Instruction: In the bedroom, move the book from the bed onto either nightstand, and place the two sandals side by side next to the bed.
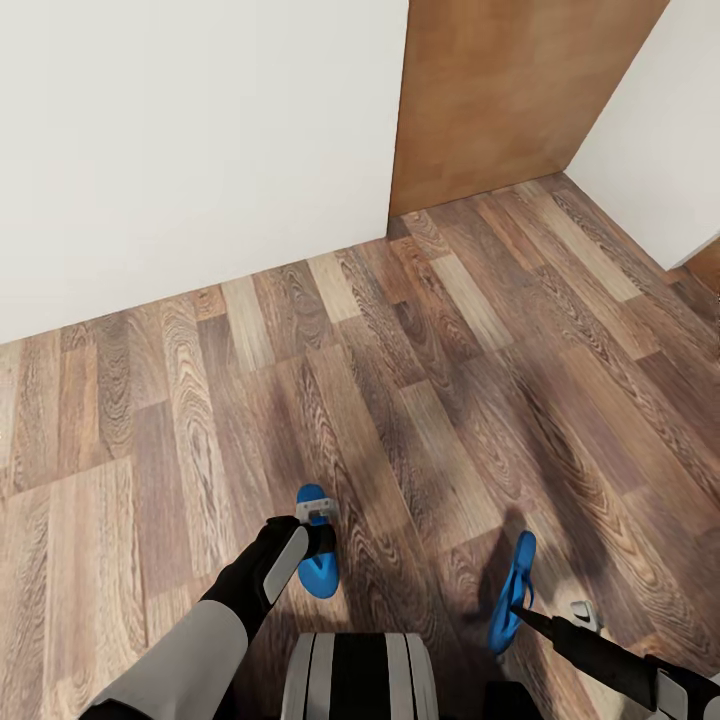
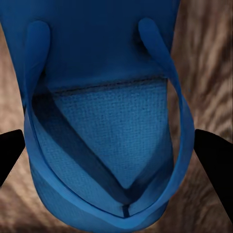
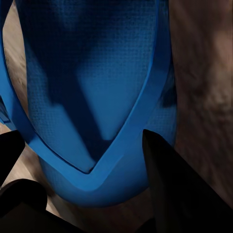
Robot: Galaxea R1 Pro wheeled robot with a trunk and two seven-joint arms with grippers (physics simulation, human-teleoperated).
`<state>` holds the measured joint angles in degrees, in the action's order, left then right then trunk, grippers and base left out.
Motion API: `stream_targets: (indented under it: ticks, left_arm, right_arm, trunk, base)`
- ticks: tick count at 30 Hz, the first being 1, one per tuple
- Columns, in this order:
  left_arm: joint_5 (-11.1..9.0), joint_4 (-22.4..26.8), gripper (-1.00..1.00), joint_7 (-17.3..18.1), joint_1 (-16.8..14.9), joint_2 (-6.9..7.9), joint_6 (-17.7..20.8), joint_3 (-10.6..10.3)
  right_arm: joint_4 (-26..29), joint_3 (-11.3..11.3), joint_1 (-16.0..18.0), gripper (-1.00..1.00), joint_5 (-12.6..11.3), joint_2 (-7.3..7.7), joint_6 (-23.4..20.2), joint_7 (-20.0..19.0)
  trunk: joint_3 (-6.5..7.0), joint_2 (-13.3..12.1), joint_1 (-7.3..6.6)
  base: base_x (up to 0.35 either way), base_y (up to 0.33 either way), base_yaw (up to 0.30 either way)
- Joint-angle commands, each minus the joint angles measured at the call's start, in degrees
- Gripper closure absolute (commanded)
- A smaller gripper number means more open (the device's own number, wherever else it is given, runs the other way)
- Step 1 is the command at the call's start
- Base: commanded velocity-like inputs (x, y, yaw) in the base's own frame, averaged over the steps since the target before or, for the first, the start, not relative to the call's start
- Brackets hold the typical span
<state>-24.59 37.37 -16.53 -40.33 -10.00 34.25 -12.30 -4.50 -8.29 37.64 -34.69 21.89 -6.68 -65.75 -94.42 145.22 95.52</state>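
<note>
Left gripper (image 1: 318,540): lower centre-left of the head view, at the end of a black-and-grey arm, over the left sandal (image 1: 318,572). In the left wrist view its two black fingers (image 2: 213,158) stood wide apart at either side of the sandal (image 2: 104,131), both touching its strap; jaws spread, the sandal held between them.

Left sandal: bright blue, held up off the floor (image 1: 400,380), sole down, straps up, partly hidden under the gripper.

Right gripper (image 1: 520,612): lower right of the head view, on a thin black arm coming in from the lower right corner. Its tips met the right sandal (image 1: 511,592). In the right wrist view one dark finger (image 3: 179,189) overlapped the toe end of the sandal (image 3: 92,97) and the other sat at the opposite edge; whether the jaws were closed on it could not be told.

Right sandal: bright blue, tilted up on its edge, near the left one but apart from it.

Floor: wood planks, mixed light and dark brown.

Wall (image 1: 190,150): white, upper left of the head view.

Panel (image 1: 510,90): brown wood, upper centre-right, standing against the floor.

Second white wall (image 1: 665,130): upper right corner.

Robot trunk (image 1: 358,675): grey and black, bottom centre.
</note>
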Motion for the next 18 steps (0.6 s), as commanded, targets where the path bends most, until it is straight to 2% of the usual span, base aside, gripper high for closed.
stream_targets:
  ticks: [1,18]
  left_arm:
    - [-0.4,0.1,1.0,-0.4,0.0,0.0,0.2,-0.1]
    - [-0.4,0.1,1.0,-0.3,0.0,0.0,0.4,-0.1]
  right_arm:
    - [-0.2,-0.5,0.1,1.0,-0.6,0.0,-0.7,-0.2]
    - [-0.2,-0.5,0.1,1.0,-0.6,0.0,-0.7,-0.2]
  trunk:
    - [0.2,0.0,-0.03]
    - [3.96,-0.2,-0.47]
  base:
    - [0.0,0.0,0.0]
    - [0.0,0.0,0.0]
